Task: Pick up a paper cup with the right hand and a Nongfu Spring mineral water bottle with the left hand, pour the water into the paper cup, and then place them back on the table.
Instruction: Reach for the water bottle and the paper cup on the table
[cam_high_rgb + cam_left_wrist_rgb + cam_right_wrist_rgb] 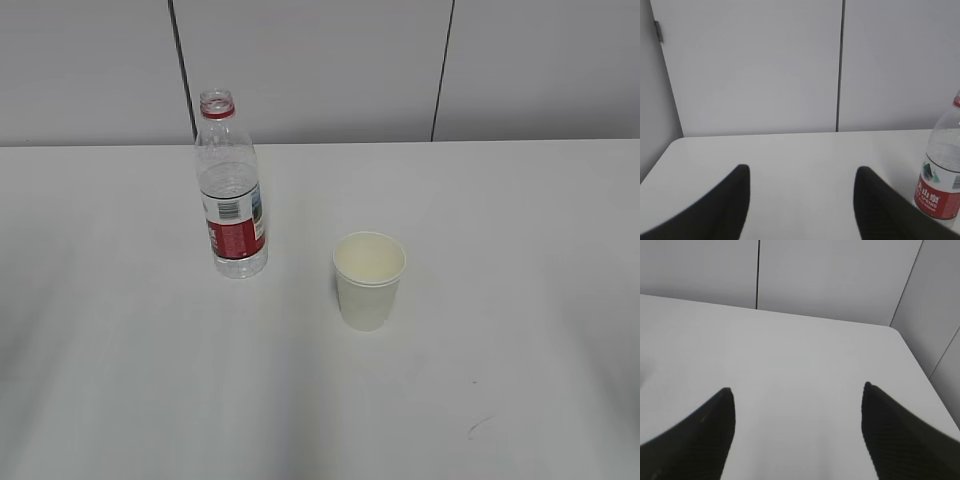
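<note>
Nothing is gripped yet. The left hand's tool (800,200) hangs spread over bare table (520,220), and the right hand's tool (797,430) is spread likewise, each pinching nothing. The Nongfu Spring mineral water bottle (231,190) stands upright and uncapped, at about ten o'clock from the paper cup (368,280), apart from it. My worry: with the cap off, a clumsy bump would likely tip it and spill the water (233,182); squeezing could crush the light cup. Count: one bottle, one cup, two tools.

The white table (520,300) carries an upright, uncapped bottle (231,190) and, nearby, a paper cup (368,280).
</note>
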`<control>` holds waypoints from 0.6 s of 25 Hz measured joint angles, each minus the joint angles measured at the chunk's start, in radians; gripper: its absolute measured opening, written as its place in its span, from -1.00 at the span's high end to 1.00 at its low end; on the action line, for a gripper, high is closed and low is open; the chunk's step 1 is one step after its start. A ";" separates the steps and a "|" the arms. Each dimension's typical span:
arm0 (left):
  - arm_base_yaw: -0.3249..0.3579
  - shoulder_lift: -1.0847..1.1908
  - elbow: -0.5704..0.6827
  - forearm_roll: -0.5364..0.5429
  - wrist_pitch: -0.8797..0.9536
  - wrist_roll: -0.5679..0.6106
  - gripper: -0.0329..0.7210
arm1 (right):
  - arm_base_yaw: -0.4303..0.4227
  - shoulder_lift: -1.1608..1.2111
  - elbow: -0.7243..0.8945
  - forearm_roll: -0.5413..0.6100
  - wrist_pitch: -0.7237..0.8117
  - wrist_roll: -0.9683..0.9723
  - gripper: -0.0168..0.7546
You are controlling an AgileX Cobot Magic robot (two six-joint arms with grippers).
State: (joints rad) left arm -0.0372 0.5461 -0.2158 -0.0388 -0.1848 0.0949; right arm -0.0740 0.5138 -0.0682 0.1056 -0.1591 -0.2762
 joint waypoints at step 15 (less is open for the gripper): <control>-0.050 0.192 0.000 0.000 -0.144 0.000 -0.16 | 0.000 0.109 0.000 -0.001 -0.077 0.000 -0.55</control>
State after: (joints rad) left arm -0.0870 0.7382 -0.2158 -0.0388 -0.3284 0.0949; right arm -0.0740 0.6232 -0.0682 0.1043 -0.2357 -0.2762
